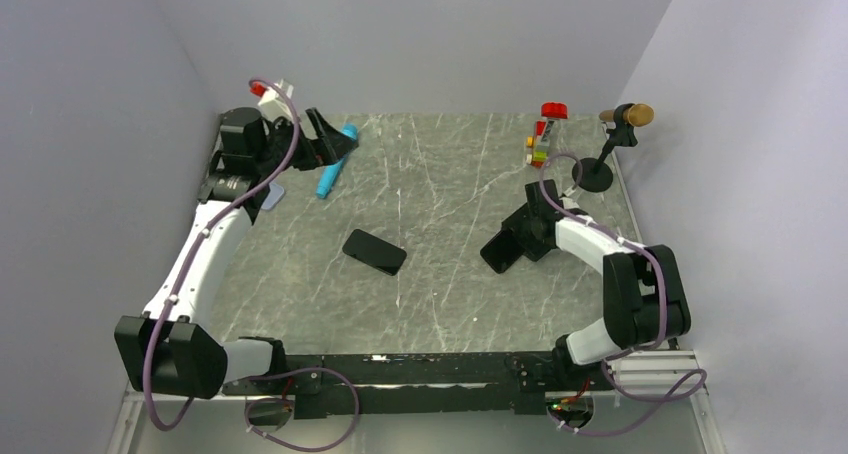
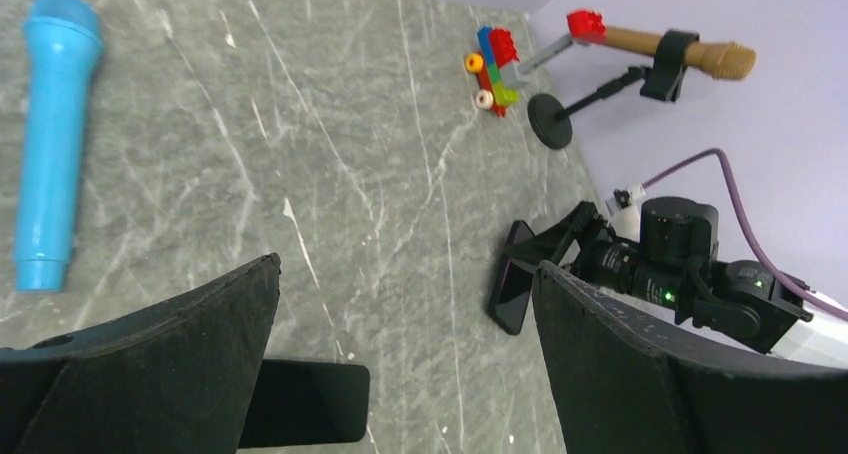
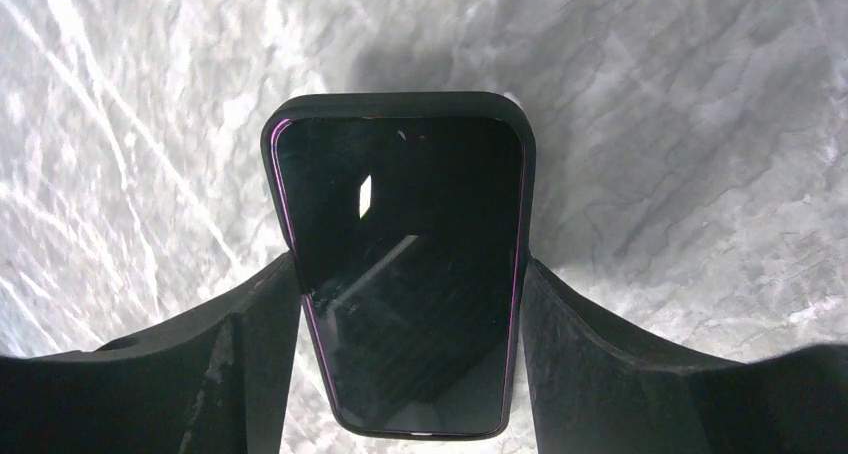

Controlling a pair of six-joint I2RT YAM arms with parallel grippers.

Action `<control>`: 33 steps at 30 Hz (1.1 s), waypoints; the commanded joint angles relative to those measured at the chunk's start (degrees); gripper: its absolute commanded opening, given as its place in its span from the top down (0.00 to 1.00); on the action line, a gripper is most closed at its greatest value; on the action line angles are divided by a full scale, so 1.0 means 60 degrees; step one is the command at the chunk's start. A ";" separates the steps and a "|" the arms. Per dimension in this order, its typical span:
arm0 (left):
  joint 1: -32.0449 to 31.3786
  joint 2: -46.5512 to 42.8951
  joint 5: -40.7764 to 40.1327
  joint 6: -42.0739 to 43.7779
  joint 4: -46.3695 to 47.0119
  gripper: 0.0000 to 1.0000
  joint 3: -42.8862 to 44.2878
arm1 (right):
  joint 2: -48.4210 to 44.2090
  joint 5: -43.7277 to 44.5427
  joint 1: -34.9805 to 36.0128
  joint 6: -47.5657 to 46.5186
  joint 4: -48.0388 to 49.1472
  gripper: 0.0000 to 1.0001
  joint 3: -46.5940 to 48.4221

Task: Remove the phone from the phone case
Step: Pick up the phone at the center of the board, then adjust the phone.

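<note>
Phone between right gripper jaws, long edges touching both.

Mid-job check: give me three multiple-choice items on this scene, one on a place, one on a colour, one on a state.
1. Where is the loose black phone? A. table centre B. on the stand C. under the bricks
2. Colour of the microphone lying flat? A. red B. blue C. green
3. The right gripper is: A. open, empty B. shut on a phone C. out of view
1A, it lies flat mid-table; 2B, its whole body is blue; 3B, it clamps the phone's long edges.
</note>
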 commanded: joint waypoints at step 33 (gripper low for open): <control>-0.5985 0.0003 -0.2560 -0.0786 0.1315 0.32 -0.3592 | -0.3246 -0.1412 0.4827 0.2067 0.5138 1.00 -0.1183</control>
